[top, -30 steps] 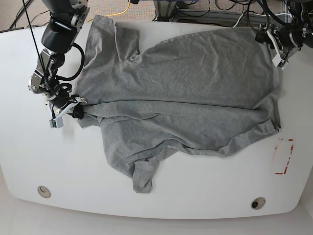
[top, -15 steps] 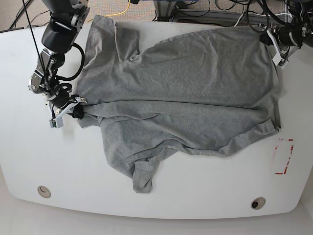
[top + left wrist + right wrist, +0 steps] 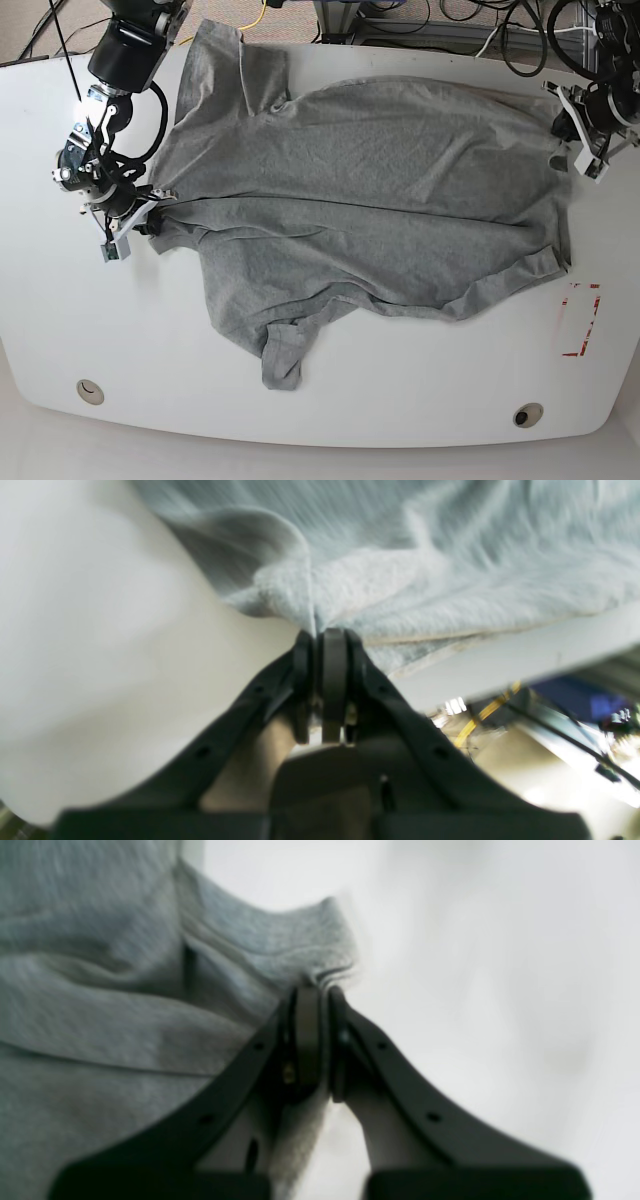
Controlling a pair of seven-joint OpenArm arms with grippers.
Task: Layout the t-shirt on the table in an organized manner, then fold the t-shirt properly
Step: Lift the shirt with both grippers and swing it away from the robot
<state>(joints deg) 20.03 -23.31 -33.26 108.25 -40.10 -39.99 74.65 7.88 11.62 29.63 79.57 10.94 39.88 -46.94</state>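
Observation:
The heather-grey t-shirt [image 3: 380, 190] lies spread over the white table [image 3: 130, 330], with one sleeve pointing to the front edge and folds along its lower side. My left gripper [image 3: 565, 150] is at the shirt's right edge. Up close it [image 3: 320, 635] is shut on the t-shirt's [image 3: 400, 580] hem near the table's [image 3: 100, 630] rim. My right gripper [image 3: 150, 218] is at the shirt's left edge. The right wrist view shows it [image 3: 317, 990] shut on a bunched fold of the t-shirt [image 3: 100, 990].
A red dashed rectangle [image 3: 580, 320] is marked on the table at the front right. Two round grommet holes [image 3: 90, 391] [image 3: 527, 414] sit near the front edge. Cables [image 3: 400, 20] run behind the far edge.
My left gripper has shut on the shirt's right edge and moved toward the front and outward. My right gripper rose slightly, and the shirt is pulled flatter between them.

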